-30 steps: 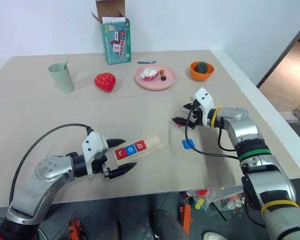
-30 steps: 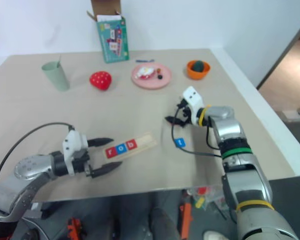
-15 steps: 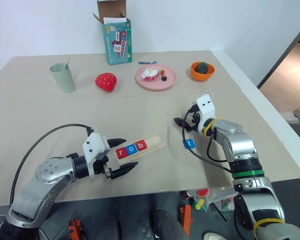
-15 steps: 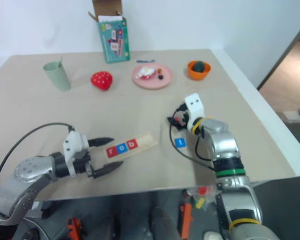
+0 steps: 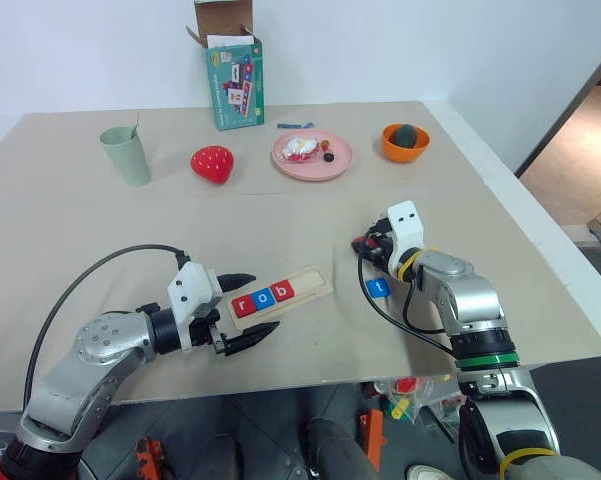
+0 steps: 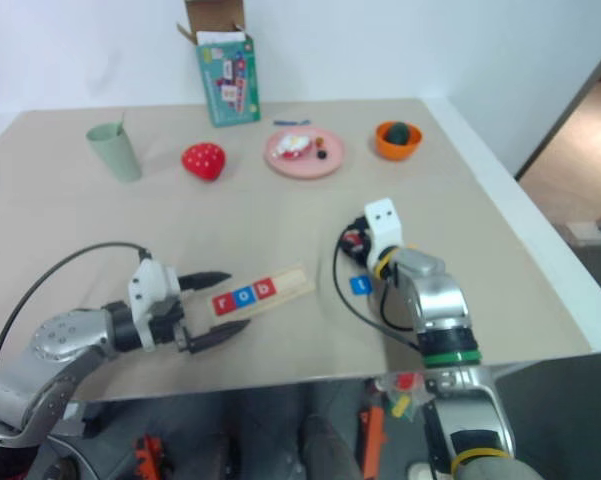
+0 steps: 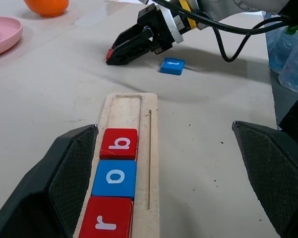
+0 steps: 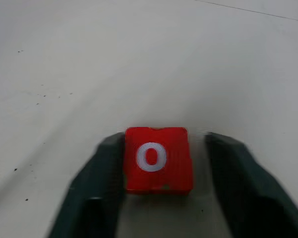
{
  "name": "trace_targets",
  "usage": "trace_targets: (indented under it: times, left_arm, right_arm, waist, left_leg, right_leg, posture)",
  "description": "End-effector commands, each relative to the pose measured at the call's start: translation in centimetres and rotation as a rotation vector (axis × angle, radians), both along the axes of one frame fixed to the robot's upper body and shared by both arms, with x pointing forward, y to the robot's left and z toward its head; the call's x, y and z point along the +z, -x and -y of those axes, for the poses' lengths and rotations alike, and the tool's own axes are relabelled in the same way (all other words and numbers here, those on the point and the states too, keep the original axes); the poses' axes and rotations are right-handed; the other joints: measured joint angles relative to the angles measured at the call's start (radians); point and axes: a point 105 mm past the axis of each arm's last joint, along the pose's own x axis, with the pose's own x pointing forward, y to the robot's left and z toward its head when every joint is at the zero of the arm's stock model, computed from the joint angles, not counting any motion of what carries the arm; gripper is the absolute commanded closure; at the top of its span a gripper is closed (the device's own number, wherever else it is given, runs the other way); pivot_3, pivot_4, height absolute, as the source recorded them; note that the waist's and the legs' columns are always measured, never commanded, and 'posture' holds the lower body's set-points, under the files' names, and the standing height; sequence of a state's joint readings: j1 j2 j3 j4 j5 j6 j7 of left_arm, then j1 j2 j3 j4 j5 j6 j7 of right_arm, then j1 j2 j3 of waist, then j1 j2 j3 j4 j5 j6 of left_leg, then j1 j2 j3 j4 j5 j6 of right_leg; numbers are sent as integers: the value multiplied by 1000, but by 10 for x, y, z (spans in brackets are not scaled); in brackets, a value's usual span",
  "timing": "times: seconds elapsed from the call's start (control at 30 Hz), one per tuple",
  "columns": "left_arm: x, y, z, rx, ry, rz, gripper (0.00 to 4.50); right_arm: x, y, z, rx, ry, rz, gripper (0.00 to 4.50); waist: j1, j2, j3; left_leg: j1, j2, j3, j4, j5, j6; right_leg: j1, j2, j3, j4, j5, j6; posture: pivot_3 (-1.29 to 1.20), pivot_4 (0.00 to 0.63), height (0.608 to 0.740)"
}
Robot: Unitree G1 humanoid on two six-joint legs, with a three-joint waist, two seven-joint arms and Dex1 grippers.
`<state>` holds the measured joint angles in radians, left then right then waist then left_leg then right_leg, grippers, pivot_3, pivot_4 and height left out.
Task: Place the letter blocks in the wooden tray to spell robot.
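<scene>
Right gripper (image 5: 363, 243) closing in on the red o block (image 8: 157, 159)

Its jaws straddle the block on the desk but one side isn't touching yet, so an uneven squeeze could skid it; the blue t block (image 5: 378, 288) lies just beside, easily nudged. The left gripper (image 5: 242, 312), jaws released, brackets the wooden tray (image 5: 313, 283) near the desk's front edge; open desk lies between.

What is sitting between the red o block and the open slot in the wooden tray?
Nothing visible. Bare table lies between the red o block and the wooden tray's empty end; the blue t block sits off to the side.
</scene>
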<state>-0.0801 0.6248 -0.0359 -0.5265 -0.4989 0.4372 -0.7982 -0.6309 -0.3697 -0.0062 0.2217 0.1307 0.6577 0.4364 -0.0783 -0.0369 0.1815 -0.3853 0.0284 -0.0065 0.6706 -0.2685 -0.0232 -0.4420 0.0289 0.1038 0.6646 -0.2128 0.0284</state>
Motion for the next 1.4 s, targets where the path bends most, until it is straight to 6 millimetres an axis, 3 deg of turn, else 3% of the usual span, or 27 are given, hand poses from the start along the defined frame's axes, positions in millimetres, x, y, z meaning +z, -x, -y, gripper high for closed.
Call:
trace_targets:
  times: [0.03,0.23,0.4,0.5,0.67,0.83,1.33,1.4]
  left_arm:
    - [4,2,3,-22,-5,31,0]
    - [2,2,3,-25,-13,26,0]
    - [-2,5,2,-30,-24,14,0]
    - [-4,5,2,-35,-30,8,0]
    - [-5,6,4,-42,-27,6,0]
    - [-6,7,4,-50,-37,5,0]
    - [-8,8,2,-49,-61,10,0]
    - [-8,8,2,-48,-62,9,0]
  right_arm:
    - [10,4,0,-27,-21,33,3266]
    - [39,24,-18,3,-24,110,3266]
    - [59,57,-30,-6,-54,142,3266]
    - [52,74,-37,-12,-75,109,3266]
    - [34,82,-36,-45,-71,53,3266]
    - [20,84,-32,-94,-86,9,3266]
    - [5,79,-51,-56,-132,-46,3266]
    - [6,78,-52,-53,-137,-45,2231]
  waist:
    - [0,0,0]
    - [0,0,0]
    - [0,1,0]
    - [1,1,0]
    - [1,1,0]
    - [0,1,0]
    - [0,1,0]
    - [0,1,0]
  left_leg:
    - [0,0,0,0,0,0]
    - [0,0,0,0,0,0]
    - [0,1,-1,0,0,0]
    - [-1,1,-3,-1,0,0]
    - [-1,0,-1,0,0,0]
    - [0,0,-1,0,0,0]
    - [-1,0,-2,0,0,0]
    - [-1,1,-2,-1,0,0]
  right_leg:
    - [0,0,0,0,0,0]
    - [-1,0,0,0,0,0]
    - [0,1,-1,0,-1,0]
    - [0,0,-2,0,-1,-1]
    - [0,0,-1,0,-1,0]
    - [-1,0,-2,0,-1,0]
    - [-1,0,-2,0,-1,-1]
    - [-1,0,-2,0,-1,-1]
  posture:
    - [0,150,740]
    - [0,150,740]
    - [0,150,740]
    - [0,150,740]
    - [0,150,740]
    - [0,150,740]
    - [0,150,740]
    - [0,150,740]
